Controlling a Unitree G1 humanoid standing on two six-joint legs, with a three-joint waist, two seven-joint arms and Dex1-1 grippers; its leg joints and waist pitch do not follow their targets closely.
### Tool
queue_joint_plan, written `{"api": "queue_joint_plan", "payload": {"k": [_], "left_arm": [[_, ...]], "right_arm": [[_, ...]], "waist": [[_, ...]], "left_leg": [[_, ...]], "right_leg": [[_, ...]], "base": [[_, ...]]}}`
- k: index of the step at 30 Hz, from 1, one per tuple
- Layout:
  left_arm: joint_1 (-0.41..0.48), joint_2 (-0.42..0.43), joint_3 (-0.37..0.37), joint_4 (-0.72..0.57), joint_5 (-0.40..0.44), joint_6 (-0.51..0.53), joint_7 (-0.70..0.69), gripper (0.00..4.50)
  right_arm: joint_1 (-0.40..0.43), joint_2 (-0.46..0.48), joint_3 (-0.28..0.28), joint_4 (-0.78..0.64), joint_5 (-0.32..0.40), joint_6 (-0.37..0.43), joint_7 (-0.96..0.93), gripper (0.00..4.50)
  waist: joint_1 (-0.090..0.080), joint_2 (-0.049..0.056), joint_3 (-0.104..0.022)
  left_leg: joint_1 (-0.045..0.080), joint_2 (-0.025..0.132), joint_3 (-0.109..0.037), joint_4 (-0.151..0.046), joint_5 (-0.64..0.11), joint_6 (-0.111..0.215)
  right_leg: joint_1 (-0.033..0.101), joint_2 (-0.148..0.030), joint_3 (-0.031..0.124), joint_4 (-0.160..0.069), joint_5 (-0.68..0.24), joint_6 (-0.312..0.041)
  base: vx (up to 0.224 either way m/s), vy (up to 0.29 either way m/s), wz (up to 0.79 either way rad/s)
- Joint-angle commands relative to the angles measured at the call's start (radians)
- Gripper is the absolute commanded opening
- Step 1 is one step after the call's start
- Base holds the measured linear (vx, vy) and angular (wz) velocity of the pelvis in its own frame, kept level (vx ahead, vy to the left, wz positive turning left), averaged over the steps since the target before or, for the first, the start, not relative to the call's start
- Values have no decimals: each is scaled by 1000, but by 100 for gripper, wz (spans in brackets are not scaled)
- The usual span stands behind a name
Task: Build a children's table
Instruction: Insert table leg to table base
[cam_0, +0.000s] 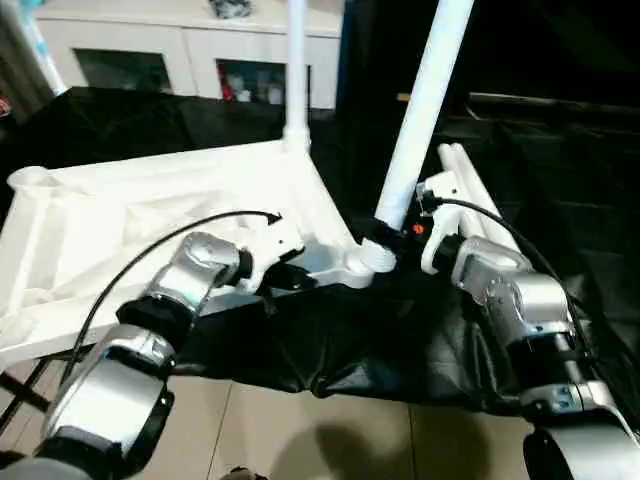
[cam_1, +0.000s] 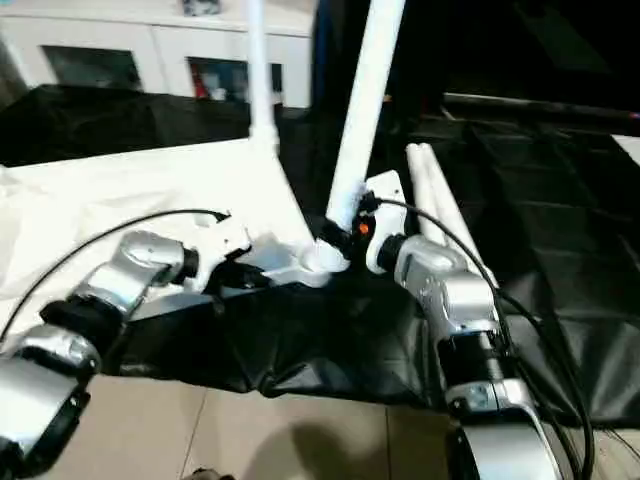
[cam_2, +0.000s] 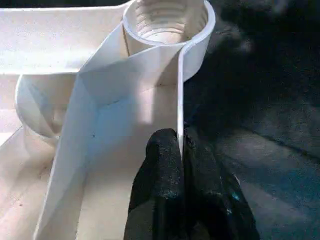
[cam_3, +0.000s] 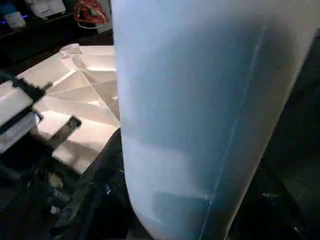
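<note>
Black cloth covers bench; white cabinet behind.

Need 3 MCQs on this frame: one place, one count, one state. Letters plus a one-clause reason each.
1. Where is the left gripper?
A. on the tabletop's side wall beside a corner socket
B. on a loose leg
C. on the cabinet

2. How many legs rise from the upturned tabletop?
A. none
B. one
C. four

3. What is the right gripper doing?
A. hanging free
B. gripping the slanted leg near its base
C. pressing the black cloth

Key: 1 A, its fingers pinch the thin wall below the threaded socket. 2 B, only the far leg. 3 B, the leg sits between its fingers.
</note>
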Motion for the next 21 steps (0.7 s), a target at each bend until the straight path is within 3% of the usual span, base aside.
{"api": "queue_joint_plan", "payload": {"k": [1,5,10,21], "left_arm": [[21,-19,-7,-10,-11,18,-4,0],[37,-26,0,-52,-11,76,27,0],[56,-21,12,-112,-3,153,52,0],[112,-14,12,-254,-21,239,38,0]], "right_arm": [[-20,3,4,29,-14,-27,2,192],[-40,19,9,104,-31,-60,-2,192],[-37,20,27,127,-40,-58,7,192],[-48,39,10,250,-67,-139,2,192]], "waist": [[0,2,-82],[1,0,-82],[1,-4,-82],[-4,0,-81]], "left_leg": [[40,42,-18,-58,-163,33],[38,42,-21,-61,-166,21],[35,39,-20,-59,-145,39],[34,41,-20,-59,-151,35]], "right_leg": [[45,-79,40,-67,-12,-290],[46,-80,39,-66,-26,-279],[48,-79,39,-67,-21,-270],[44,-78,38,-68,-36,-271]], "base": [[0,0,0],[0,0,0],[0,0,0],[0,0,0]]}}
